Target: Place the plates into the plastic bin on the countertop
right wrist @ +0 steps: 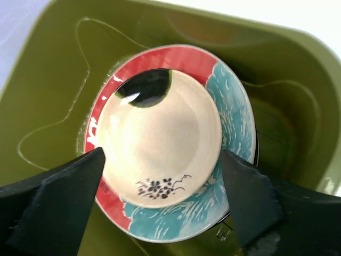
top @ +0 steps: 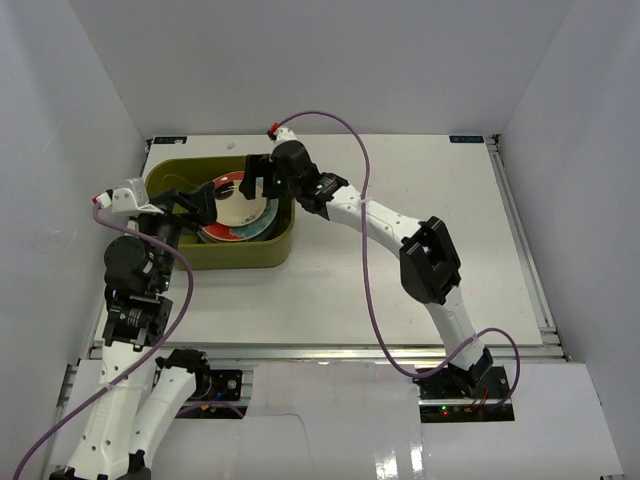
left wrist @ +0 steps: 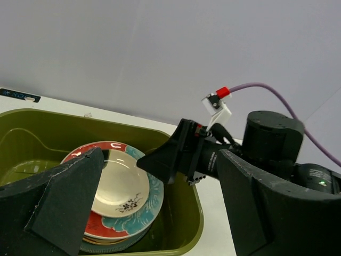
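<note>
Olive-green bin (top: 270, 262) at the overhead view's upper left holds the stacked plates (top: 240, 218), and with both arms crowded over it the right gripper (top: 255, 182) could bump the left gripper (top: 195, 205) if it lifts out. In the left wrist view, the left gripper (left wrist: 160, 160) is spread wide and empty above the bin's near rim. In the right wrist view, the right gripper (right wrist: 162, 154) is spread either side of the small cream plate (right wrist: 160, 138) on the red-teal plate (right wrist: 232, 101), gripping nothing, and a careless lift could snag the rim and drag that plate askew.

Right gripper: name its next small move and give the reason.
Probably lift straight up out of the plastic bin. The right gripper has its jaws open on either side of the small cream plate, which lies flat on the red-teal plate inside the bin, so nothing seems left to hold there.
</note>
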Robot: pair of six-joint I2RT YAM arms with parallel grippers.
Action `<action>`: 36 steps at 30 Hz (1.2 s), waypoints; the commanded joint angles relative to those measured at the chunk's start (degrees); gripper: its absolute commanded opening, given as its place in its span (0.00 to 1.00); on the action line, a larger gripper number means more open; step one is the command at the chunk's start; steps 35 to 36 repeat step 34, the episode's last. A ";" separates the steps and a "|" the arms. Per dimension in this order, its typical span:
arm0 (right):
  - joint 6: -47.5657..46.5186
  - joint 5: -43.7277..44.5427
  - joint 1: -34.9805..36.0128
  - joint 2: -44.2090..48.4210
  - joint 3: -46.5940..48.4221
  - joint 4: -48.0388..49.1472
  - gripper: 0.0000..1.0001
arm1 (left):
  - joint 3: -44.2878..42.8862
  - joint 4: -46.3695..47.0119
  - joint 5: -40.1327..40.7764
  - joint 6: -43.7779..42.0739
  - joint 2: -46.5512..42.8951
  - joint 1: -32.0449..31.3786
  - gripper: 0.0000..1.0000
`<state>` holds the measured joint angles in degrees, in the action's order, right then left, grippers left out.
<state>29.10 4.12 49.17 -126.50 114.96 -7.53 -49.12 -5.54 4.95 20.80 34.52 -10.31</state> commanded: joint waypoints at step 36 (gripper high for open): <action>-12.40 32.18 -2.50 112.79 -80.17 9.82 0.90 | 7.39 -0.26 -43.09 14.71 -6.23 -0.07 0.98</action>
